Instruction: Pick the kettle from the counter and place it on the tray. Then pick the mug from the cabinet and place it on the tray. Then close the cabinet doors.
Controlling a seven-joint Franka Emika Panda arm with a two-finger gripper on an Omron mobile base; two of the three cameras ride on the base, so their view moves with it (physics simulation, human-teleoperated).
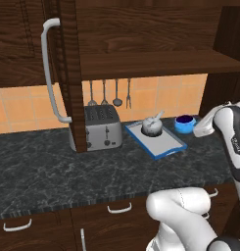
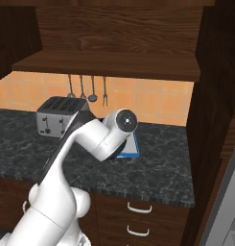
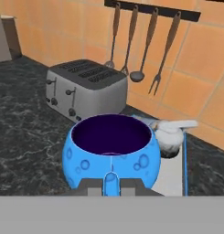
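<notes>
I read the tool as clenched on the mug's small handle at hand view bottom centre, left of the tray holding the kettle. Mug looks light, rigid, glossy; may swing.

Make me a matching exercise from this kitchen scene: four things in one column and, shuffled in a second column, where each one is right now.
Things
1. kettle
2. mug
3. toaster
4. utensils

Places
A. hanging on the tiled wall under the cabinet
B. standing on the counter, left of the tray
C. sitting on the tray
D. held at its handle by the gripper, beside the tray

Pairs: 1-C, 2-D, 3-B, 4-A
</notes>
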